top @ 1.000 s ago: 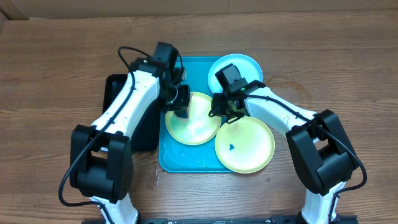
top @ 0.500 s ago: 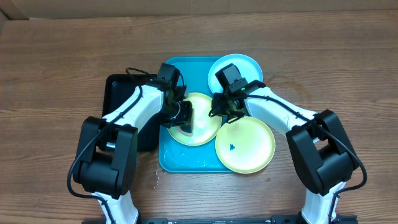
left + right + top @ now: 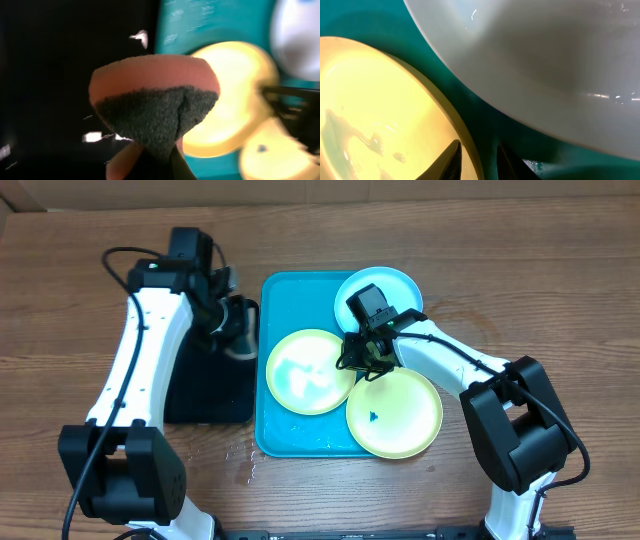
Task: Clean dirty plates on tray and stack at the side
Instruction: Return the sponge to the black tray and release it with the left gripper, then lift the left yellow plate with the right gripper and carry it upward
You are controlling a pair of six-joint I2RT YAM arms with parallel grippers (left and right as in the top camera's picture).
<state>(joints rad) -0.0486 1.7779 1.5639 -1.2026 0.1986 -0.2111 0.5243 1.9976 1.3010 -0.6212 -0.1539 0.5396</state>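
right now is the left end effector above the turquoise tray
No, the left end effector hangs over the black tray, off to the side of the turquoise tray, with a sponge pinched in it.

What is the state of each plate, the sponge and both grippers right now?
wet plate: lying in tray, streaked.
speckled plate: blue speck, overhanging tray's right rim.
light blue plate: overhanging tray's far corner.
sponge: pinched, folded.
left gripper: shut on sponge, above black tray.
right gripper: astride wet plate's rim; grip unclear.
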